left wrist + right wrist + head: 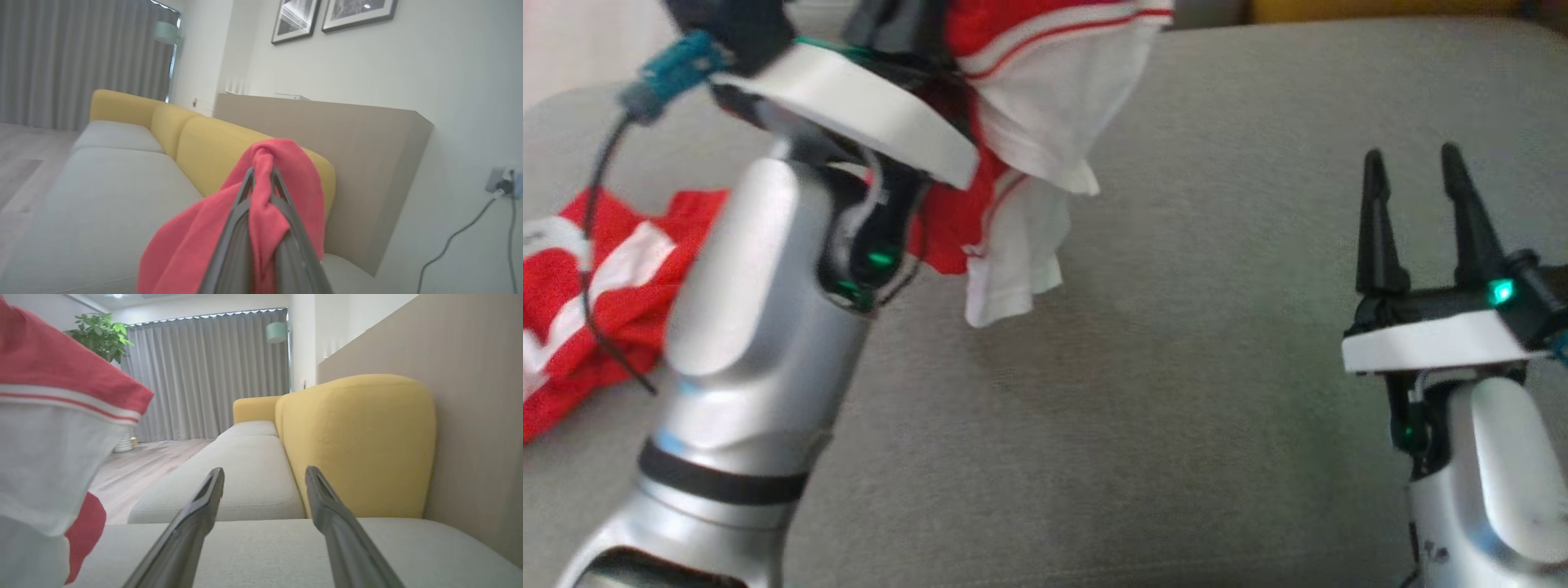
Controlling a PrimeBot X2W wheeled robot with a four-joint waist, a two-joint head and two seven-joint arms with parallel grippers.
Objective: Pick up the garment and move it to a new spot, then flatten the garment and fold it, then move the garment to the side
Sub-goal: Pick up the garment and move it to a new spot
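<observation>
The garment [1029,106] in the left gripper [262,173] is red and white, with a thin red stripe on a white band. Under the black-fingered right gripper [1411,155] the seat cushion [1217,343] is plain grey. Beyond its fingertips the backrest [359,445] is yellow.

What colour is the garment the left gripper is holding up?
The garment is red and white, with striped trim; the head view shows it best.
</observation>
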